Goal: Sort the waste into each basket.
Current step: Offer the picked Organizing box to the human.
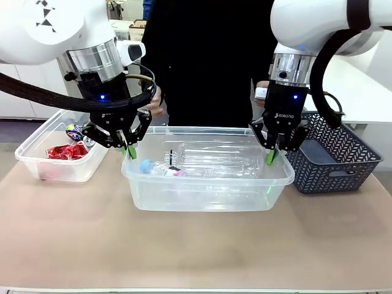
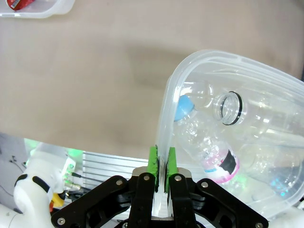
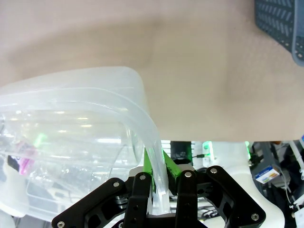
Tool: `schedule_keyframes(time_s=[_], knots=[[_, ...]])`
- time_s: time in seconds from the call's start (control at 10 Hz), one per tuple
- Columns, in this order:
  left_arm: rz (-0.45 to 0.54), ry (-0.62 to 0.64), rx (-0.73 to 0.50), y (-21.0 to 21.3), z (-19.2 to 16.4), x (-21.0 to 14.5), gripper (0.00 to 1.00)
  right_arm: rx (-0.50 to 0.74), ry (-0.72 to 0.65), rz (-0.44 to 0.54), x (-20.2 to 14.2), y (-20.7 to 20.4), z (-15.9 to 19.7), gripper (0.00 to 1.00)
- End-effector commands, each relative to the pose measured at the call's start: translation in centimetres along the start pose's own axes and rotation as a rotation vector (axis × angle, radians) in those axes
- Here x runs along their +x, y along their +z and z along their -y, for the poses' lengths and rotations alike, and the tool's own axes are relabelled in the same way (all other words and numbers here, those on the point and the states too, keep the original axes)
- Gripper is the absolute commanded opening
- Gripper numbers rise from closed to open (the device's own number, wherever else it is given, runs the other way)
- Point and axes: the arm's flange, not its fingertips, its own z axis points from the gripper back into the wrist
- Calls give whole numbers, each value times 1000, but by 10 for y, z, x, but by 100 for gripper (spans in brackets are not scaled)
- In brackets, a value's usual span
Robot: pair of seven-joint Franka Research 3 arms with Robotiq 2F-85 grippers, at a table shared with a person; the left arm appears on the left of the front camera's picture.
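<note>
So at that point I had both arms on the big clear tub [image 1: 208, 184] over the middle of the tabletop [image 1: 184, 245]. Left end effector [image 1: 127, 147] was pinching the rim at the tub's left end, and the wrist view showed the green pads [image 2: 153, 161] pressed on either side of the plastic wall. Right end effector [image 1: 273, 153] was doing the same on the right end, pads squeezing the rim there too.

Inside the tub were clear bottles [image 1: 208, 159], one with a blue cap [image 2: 183, 107] and a pink-and-black label. The smaller tub [image 1: 37, 159] off to the left had the cans [image 1: 67, 150], a red one plus a darker one near its far wall. The grey basket [image 1: 334, 162] sat just beside the big tub on the right, and looked empty from what I could see. A person stood at the far side.

My read: sorting looked basically done, and this was a two-arm carry of the bottle tub. Next move would need both arms carrying the raised tub evenly, or the thin rim could flex and slip out.
</note>
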Motion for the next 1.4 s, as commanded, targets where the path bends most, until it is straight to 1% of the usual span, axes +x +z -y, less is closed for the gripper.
schedule_keyframes(time_s=[0.0, 0.6, 0.7, 0.8, 0.9, 1.0, 1.1, 1.2, 1.3], knots=[[7, 26, -9, 4, -2, 0, 0, -10, 0, -5, -3, 4, -1, 0], [7, 26, -9, 4, -2, 0, 0, -10, 0, -5, -3, 4, -1, 0], [0, 0, 0, 0, 0, 0, 8, 0, 0, 0, 0, 0, 0, 5], [38, 11, -18, 6, 16, 34, 8, 9, 38, 32, 36, 21, -14, 5], [94, 43, 23, 4, 31, 64, 8, 26, 85, 59, 70, 37, -30, 5], [75, -26, 11, -6, 43, 93, 8, 40, 76, 63, 102, 43, -39, 5], [59, -14, 24, -19, 48, 110, 8, 58, 58, 49, 122, 40, -42, 5], [48, -39, 26, -30, 52, 122, 8, 68, 44, 21, 136, 31, -41, 5], [25, -27, 28, -42, 54, 133, 8, 98, 49, 19, 141, 22, -39, 5]])
